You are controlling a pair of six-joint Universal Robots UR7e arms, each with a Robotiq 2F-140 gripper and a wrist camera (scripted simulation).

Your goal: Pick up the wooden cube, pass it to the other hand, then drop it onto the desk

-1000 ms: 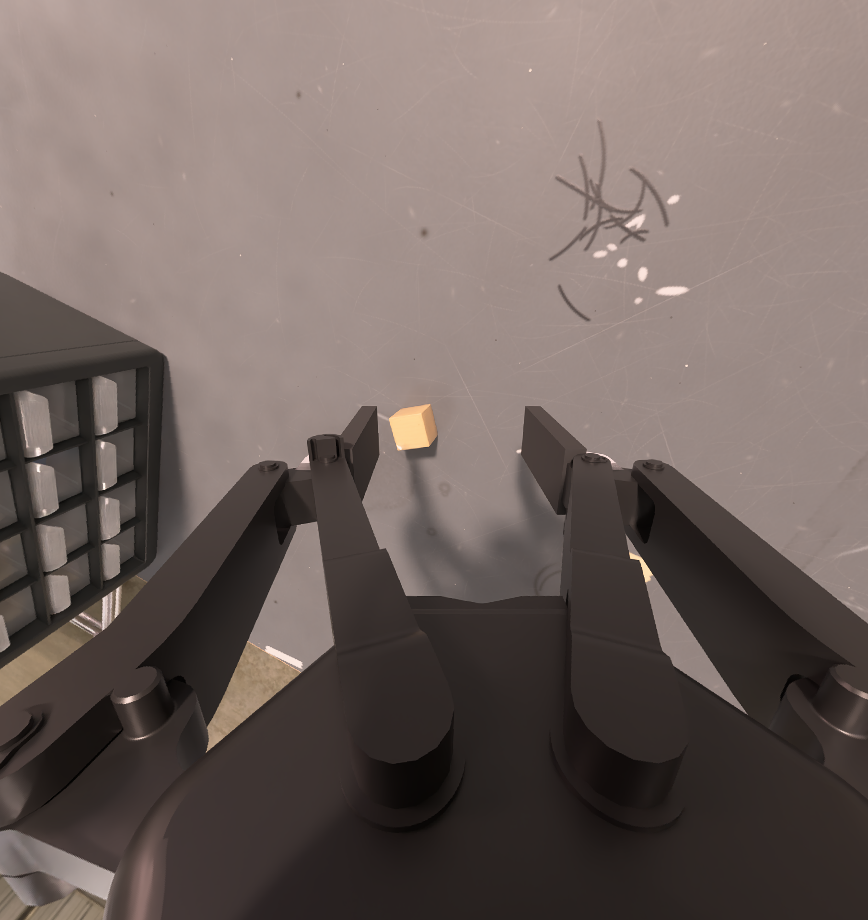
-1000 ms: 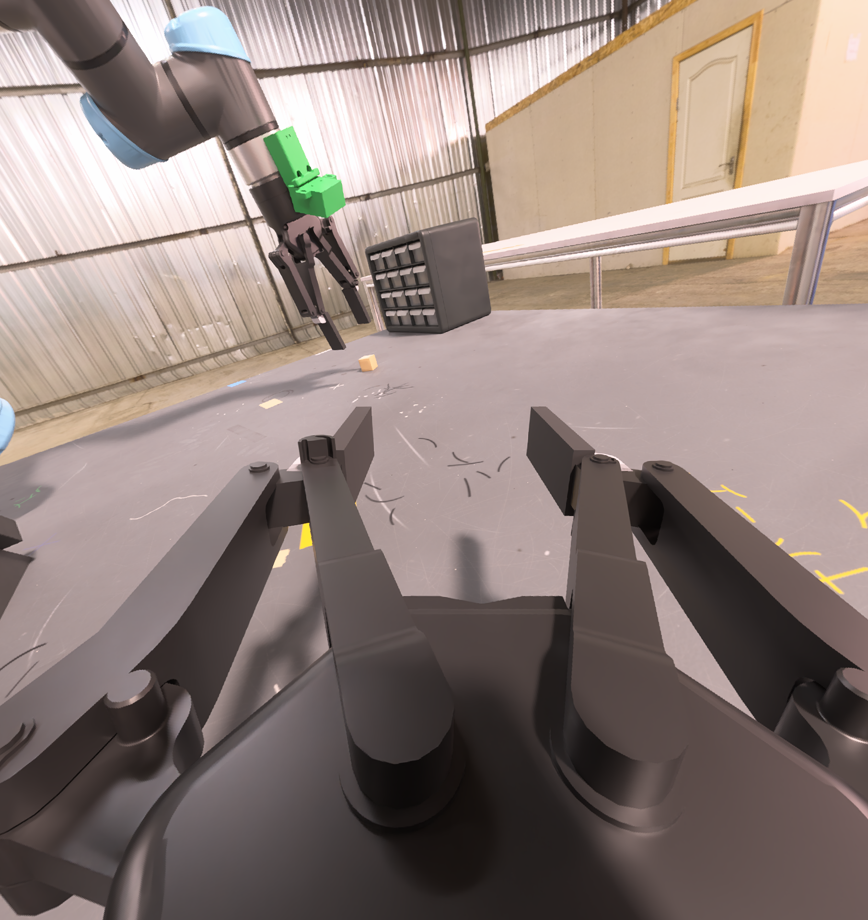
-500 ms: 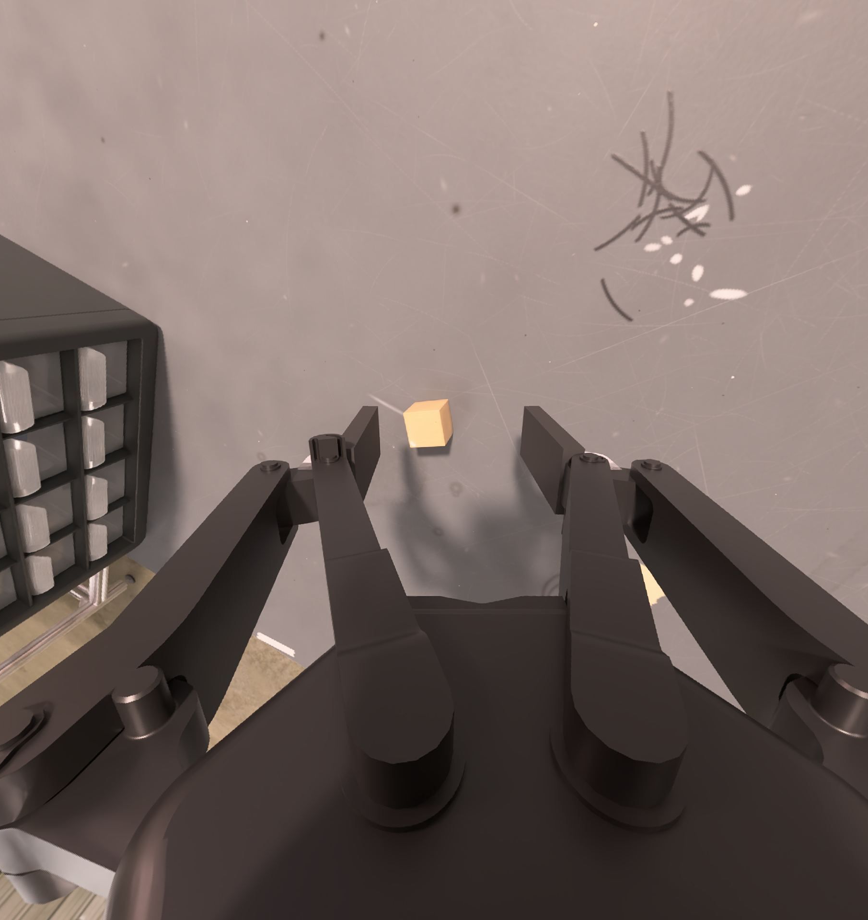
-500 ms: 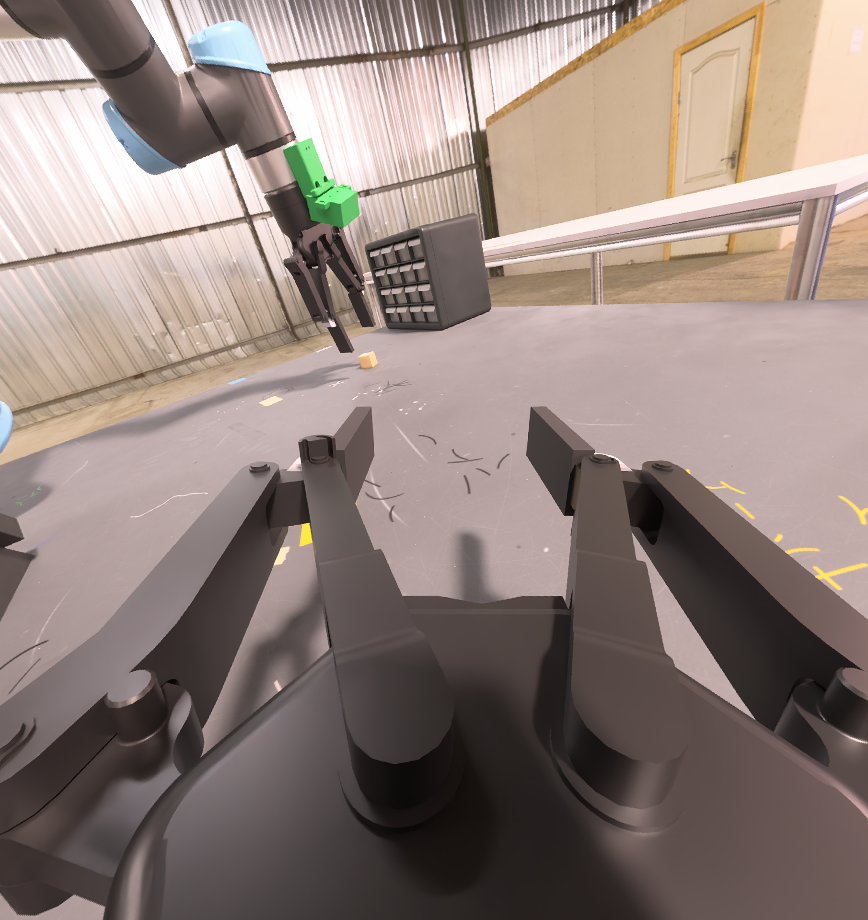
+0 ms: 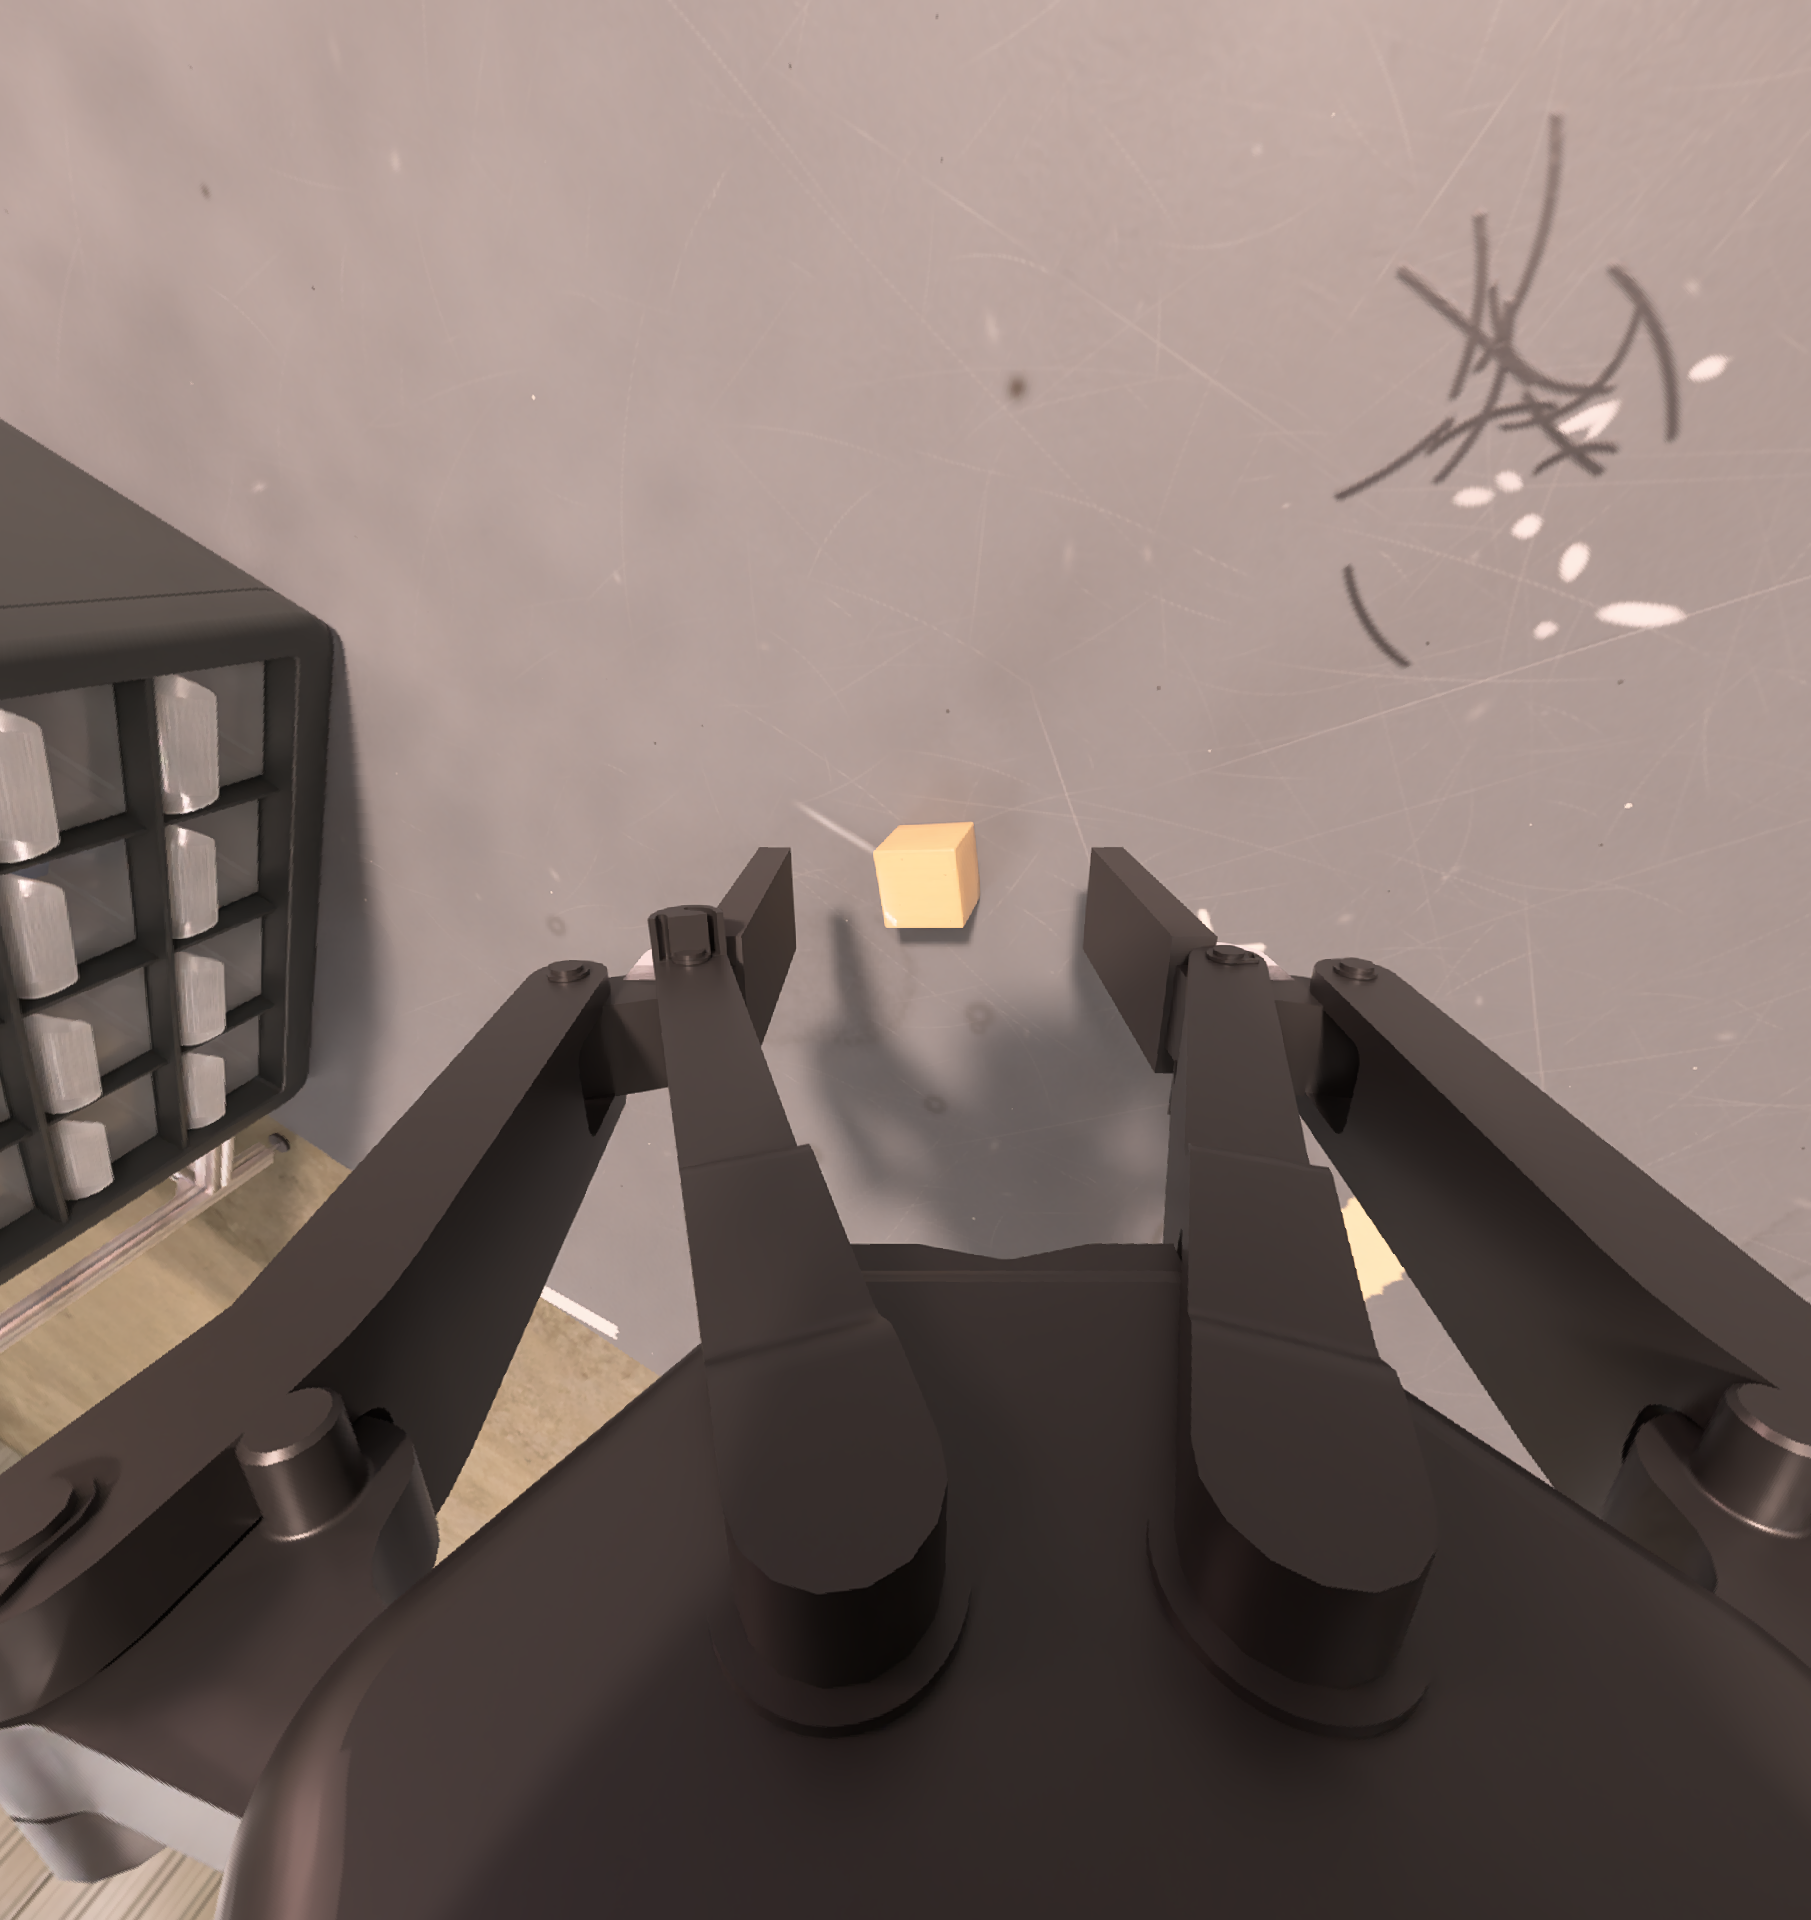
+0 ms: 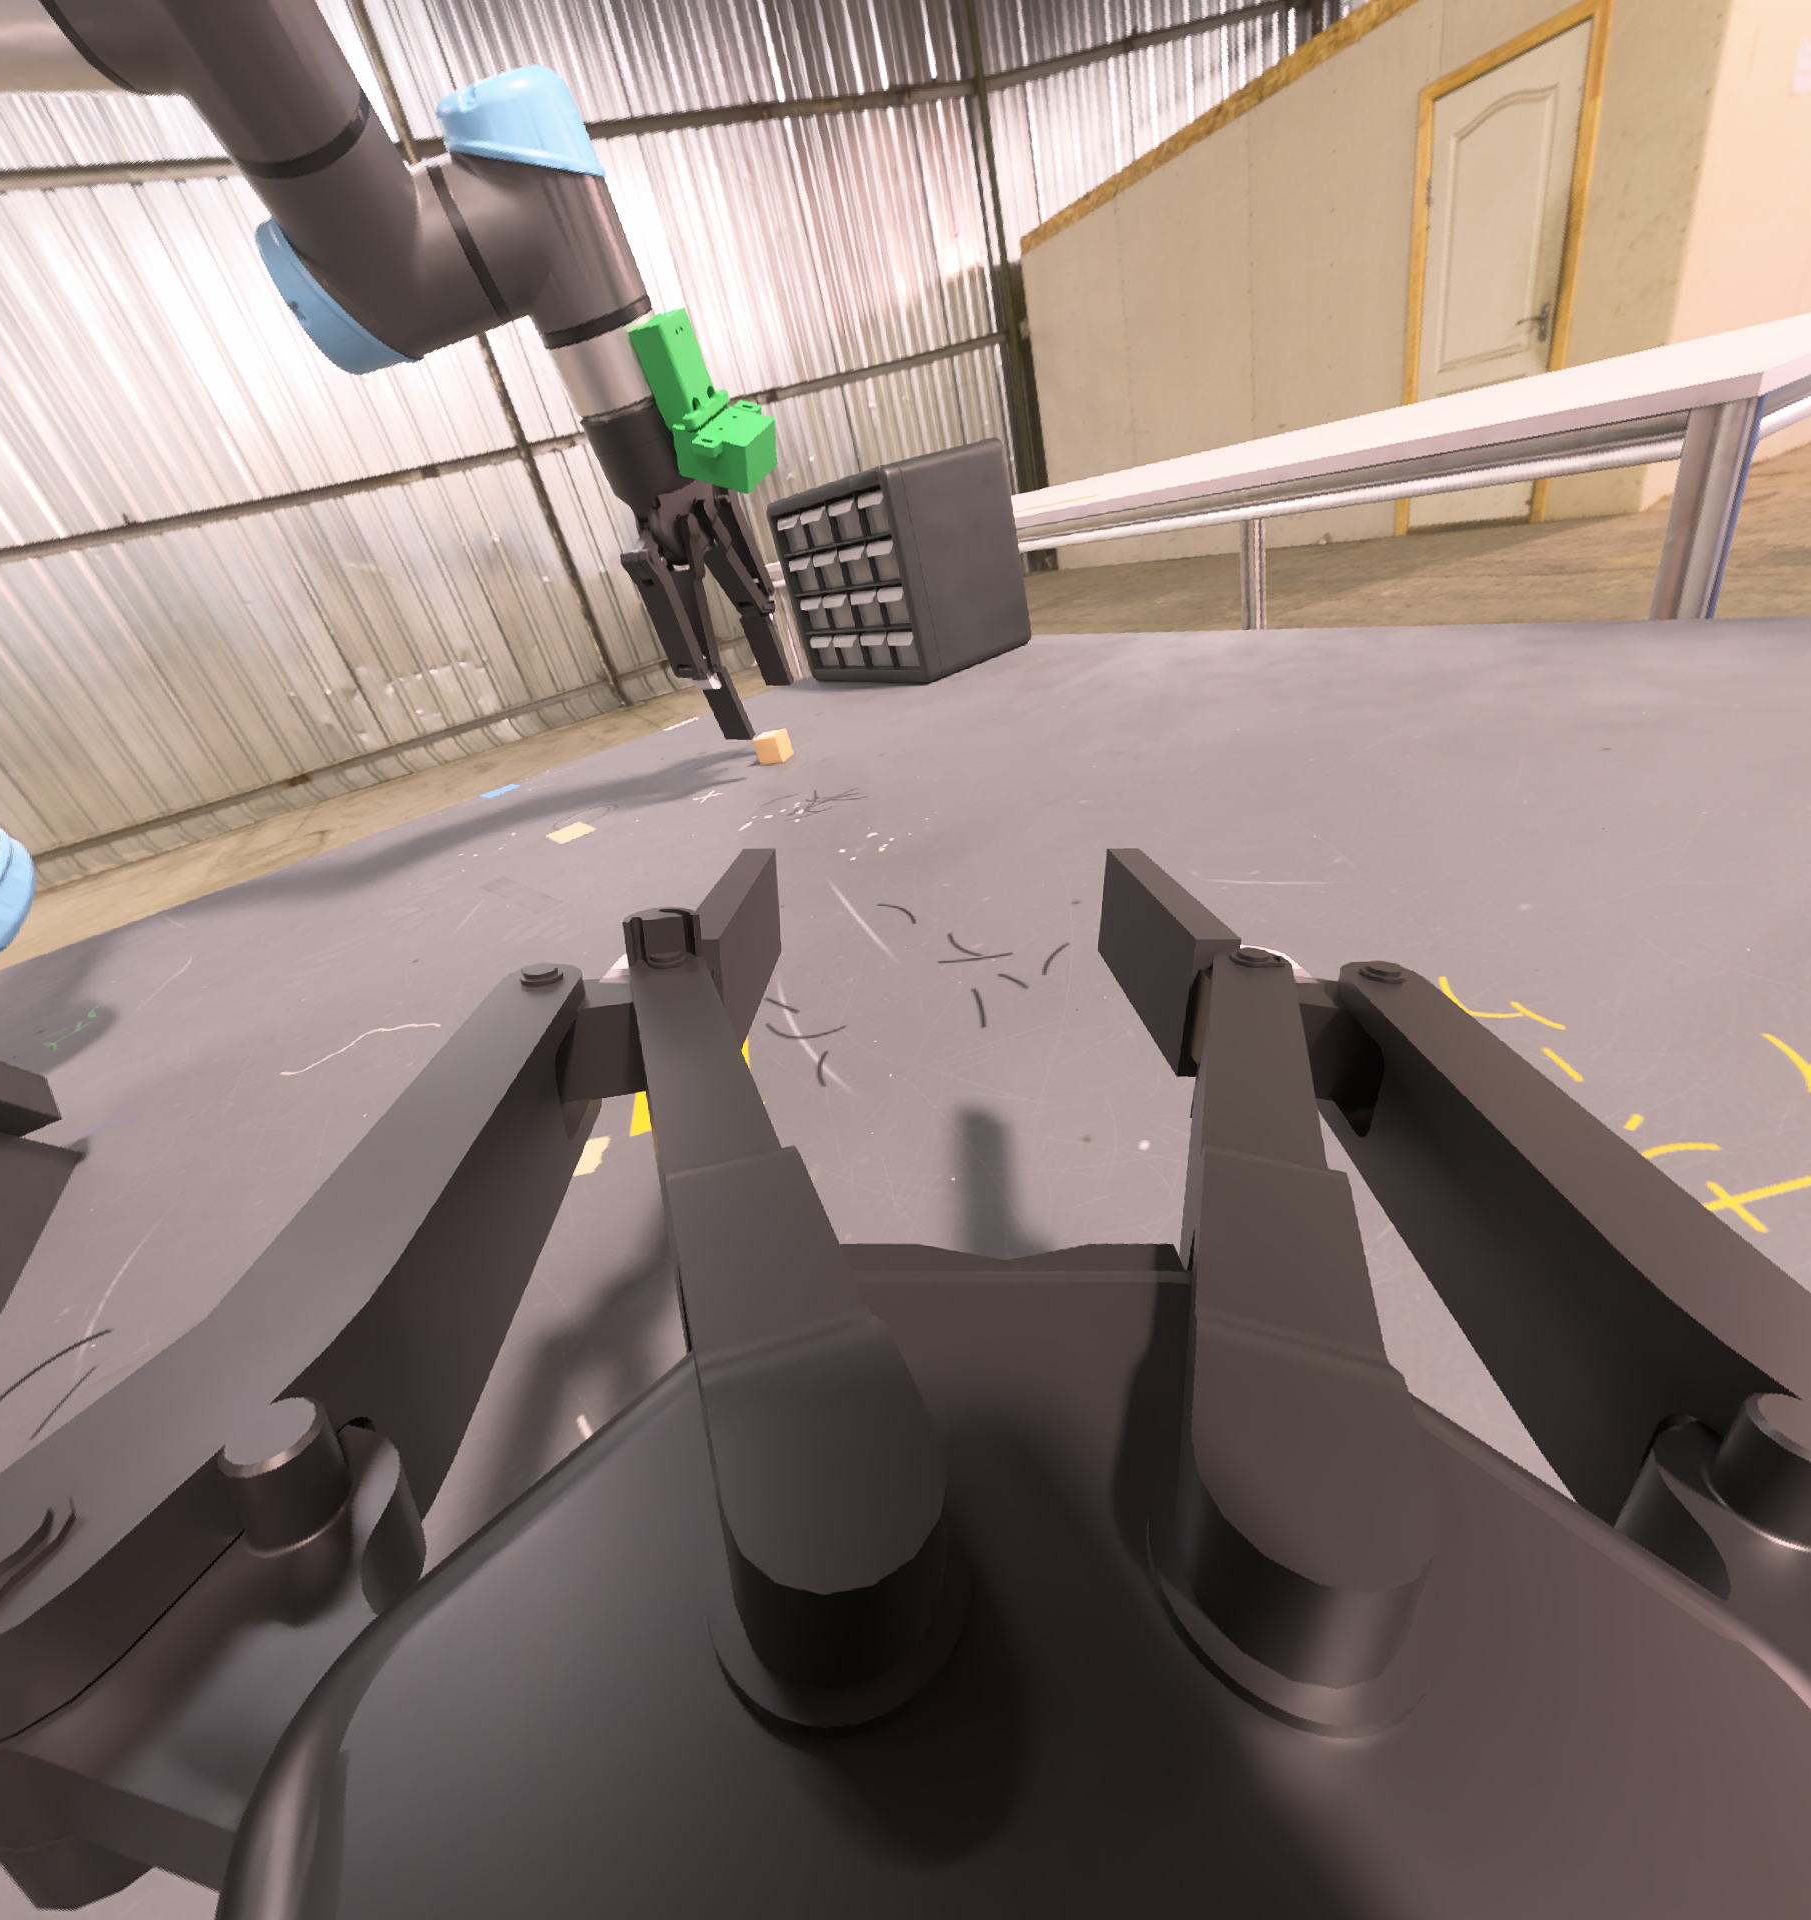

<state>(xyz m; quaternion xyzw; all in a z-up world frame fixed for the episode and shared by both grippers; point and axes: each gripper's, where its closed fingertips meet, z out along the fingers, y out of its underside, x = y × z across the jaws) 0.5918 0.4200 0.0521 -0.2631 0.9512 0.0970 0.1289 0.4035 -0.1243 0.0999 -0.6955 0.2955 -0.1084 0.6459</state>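
Note:
The small wooden cube [image 5: 926,875] sits on the grey desk [image 5: 880,416]. In the left wrist view it lies just beyond my open left gripper [image 5: 937,904], between the lines of its two fingertips. The right wrist view shows the cube [image 6: 772,745] far off, with the left gripper [image 6: 750,691] open, its fingertips beside and above it and not touching. My right gripper [image 6: 940,914] is open and empty, low over the near part of the desk [image 6: 1296,831], far from the cube.
A dark drawer cabinet [image 5: 101,883] stands on the desk just left of the left gripper, near the desk's edge; it also shows in the right wrist view [image 6: 901,577]. Behind the desk runs a metal rail [image 6: 1400,457]. Scratch marks and yellow marks cover the desk.
The left gripper has come down and shifted so the cube now lies nearer the middle between its fingertips. The right gripper has not moved. Both stay open.

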